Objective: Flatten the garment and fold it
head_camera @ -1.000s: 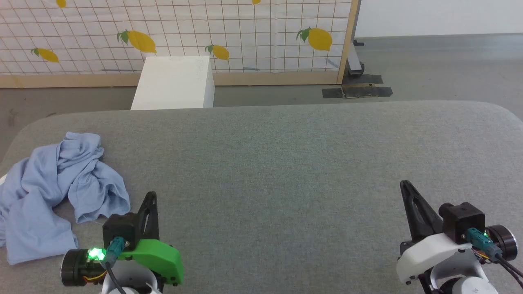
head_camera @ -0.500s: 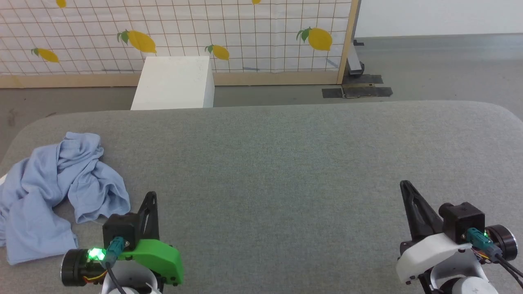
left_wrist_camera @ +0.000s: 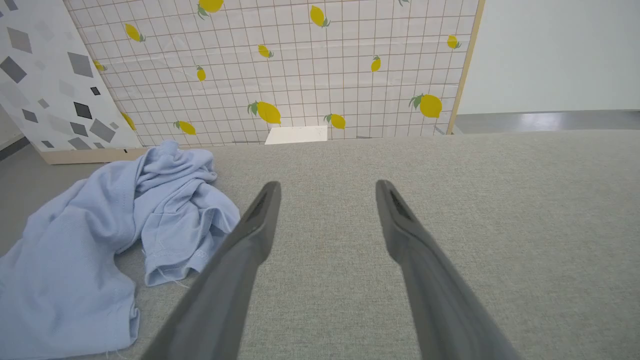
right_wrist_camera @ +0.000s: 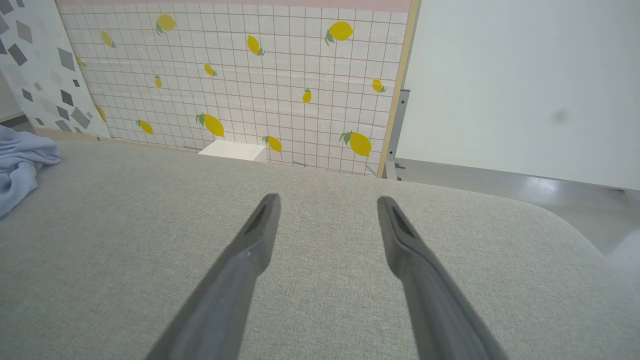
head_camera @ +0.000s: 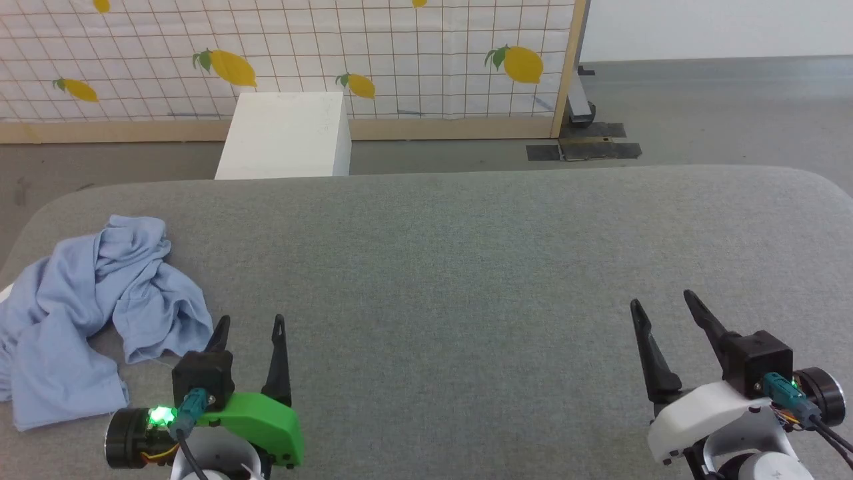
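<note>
You see the garment (head_camera: 100,293) only in part: it lies crumpled on the left end of the table (head_camera: 466,267), and the head view cuts off its left side. Its folds bury so much of its shape that you cannot tell sleeve from hem. A sliver of white shows at its far left edge, too small to identify. In the left wrist view the garment (left_wrist_camera: 100,235) runs off the left and bottom edges, and one finger (left_wrist_camera: 240,250) appears right beside its nearest fold, but they do not touch. The right wrist view catches just a corner of the garment (right_wrist_camera: 20,160) at its left edge. The left gripper (head_camera: 250,320) sits at the lower left, just beside the garment. Its fingers are spread with nothing between them, and the base of one is hidden behind a black camera block. The right gripper (head_camera: 662,299) sits at the lower right, well apart from the garment, fingers likewise spread and holding nothing. The table is covered in grey woven fabric with rounded corners, and its near edge is out of view. Beyond it stands a white box (head_camera: 283,137) on a grey floor (head_camera: 700,107), in front of a gridded screen (head_camera: 400,53) printed with lemons and framed in wood. A panel with grey diamonds (left_wrist_camera: 45,75) leans to the left of the screen, and a plain white wall (right_wrist_camera: 525,85) is to its right.
</note>
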{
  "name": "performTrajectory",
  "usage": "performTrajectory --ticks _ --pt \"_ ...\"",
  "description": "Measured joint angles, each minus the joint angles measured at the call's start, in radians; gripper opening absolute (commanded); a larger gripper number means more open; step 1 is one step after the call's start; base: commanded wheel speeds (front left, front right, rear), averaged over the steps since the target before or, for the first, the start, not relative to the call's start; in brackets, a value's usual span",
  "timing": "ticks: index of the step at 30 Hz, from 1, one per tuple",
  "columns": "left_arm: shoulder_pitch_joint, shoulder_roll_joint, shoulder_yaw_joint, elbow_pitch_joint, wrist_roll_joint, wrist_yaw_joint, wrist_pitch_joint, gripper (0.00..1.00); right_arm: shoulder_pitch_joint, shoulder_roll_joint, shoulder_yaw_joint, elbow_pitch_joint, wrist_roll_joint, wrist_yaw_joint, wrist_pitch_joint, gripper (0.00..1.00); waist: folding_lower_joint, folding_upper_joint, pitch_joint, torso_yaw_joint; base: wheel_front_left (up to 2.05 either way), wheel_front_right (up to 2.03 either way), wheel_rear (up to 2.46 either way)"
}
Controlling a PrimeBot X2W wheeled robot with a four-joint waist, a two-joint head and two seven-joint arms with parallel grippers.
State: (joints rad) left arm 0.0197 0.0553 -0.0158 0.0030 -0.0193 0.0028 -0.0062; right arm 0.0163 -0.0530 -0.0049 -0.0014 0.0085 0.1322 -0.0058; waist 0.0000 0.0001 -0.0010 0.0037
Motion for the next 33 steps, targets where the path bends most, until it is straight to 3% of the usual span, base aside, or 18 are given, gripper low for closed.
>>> performTrajectory --ticks 33 --pt "-0.001 0.010 -0.010 0.047 -0.067 0.052 -0.068 1.00 0.000 0.000 0.023 0.039 0.027 0.000 -0.056 1.00 0.0000 0.0000 -0.010 0.173 0.00 0.00 0.00"
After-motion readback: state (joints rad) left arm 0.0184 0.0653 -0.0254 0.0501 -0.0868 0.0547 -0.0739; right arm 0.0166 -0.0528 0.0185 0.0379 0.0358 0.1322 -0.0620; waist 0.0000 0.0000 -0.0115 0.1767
